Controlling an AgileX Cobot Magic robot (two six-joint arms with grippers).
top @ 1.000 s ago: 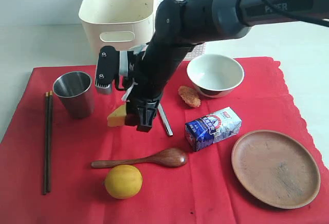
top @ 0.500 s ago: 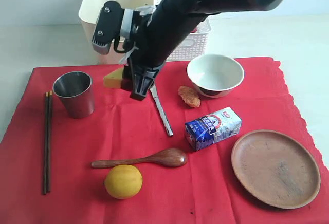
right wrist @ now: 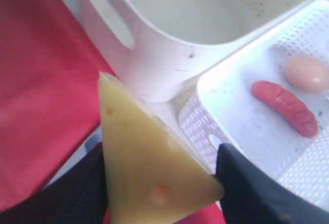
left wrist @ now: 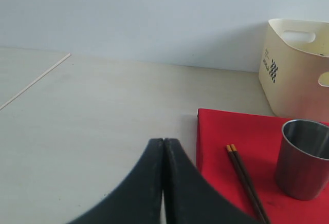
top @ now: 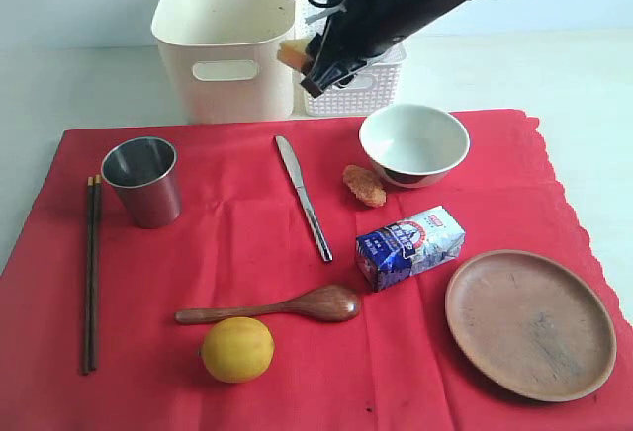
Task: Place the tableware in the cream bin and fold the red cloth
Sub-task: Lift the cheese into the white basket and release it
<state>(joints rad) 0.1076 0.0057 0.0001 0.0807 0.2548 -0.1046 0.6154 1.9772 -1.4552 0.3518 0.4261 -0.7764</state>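
The right pincer (top: 311,73) is clamped on a yellow cheese wedge (top: 294,54) at the top centre of the exterior frame, above the gap between the cream bin (top: 237,95) and the white lattice basket (top: 374,93). The left pincer (left wrist: 163,146) is pressed together over bare tabletop (left wrist: 92,111) beside the red cloth (top: 247,253). Across the frame's lower part, the steel cup (top: 144,181), chopsticks (top: 91,273), knife (top: 303,197), wooden spoon (top: 272,307), bowl (top: 413,144) and wooden plate (top: 530,324) all lie on the spread cloth.
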